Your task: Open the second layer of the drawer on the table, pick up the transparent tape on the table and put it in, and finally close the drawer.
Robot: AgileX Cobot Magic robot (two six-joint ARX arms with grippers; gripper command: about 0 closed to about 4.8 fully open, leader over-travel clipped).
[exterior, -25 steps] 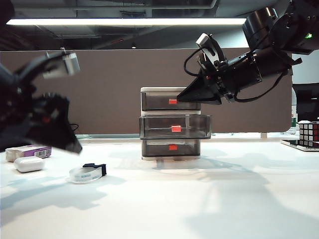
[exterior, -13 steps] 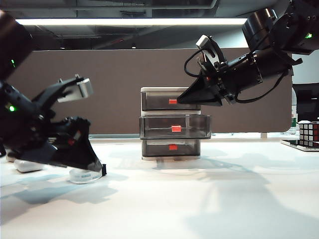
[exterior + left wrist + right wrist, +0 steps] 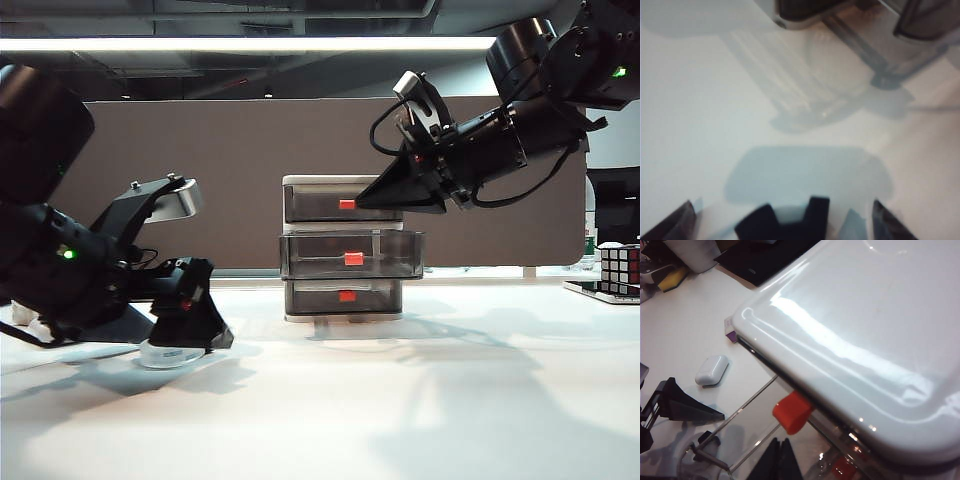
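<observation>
A: Where is the left gripper [image 3: 195,335]?

B: Low on the left of the large plain white tabletop [image 3: 420,400], tips at the surface, jaws spread wide. The small flat ring of clear tape with a black clip end [image 3: 165,353] lies on the table right beneath it. In the left wrist view the black clip [image 3: 785,222] sits between the two dark fingertips [image 3: 670,225], with neither one touching it.

A: And the small three-tier drawer unit with a light grey frame and smoky translucent trays [image 3: 343,247]?

B: It stands mid-table, well apart from the tape. The middle tray with its red-orange tab [image 3: 352,255] juts forward past the top and bottom tiers.

A: The right gripper [image 3: 362,201]?

B: Up in the air at the top tier's front, tips just beside that tier's red tab [image 3: 346,204]. The right wrist view shows its fingers [image 3: 781,462] pressed together, holding nothing.

A: Anything else?

B: A white rounded case [image 3: 711,369] lies on the table behind the left arm.
</observation>
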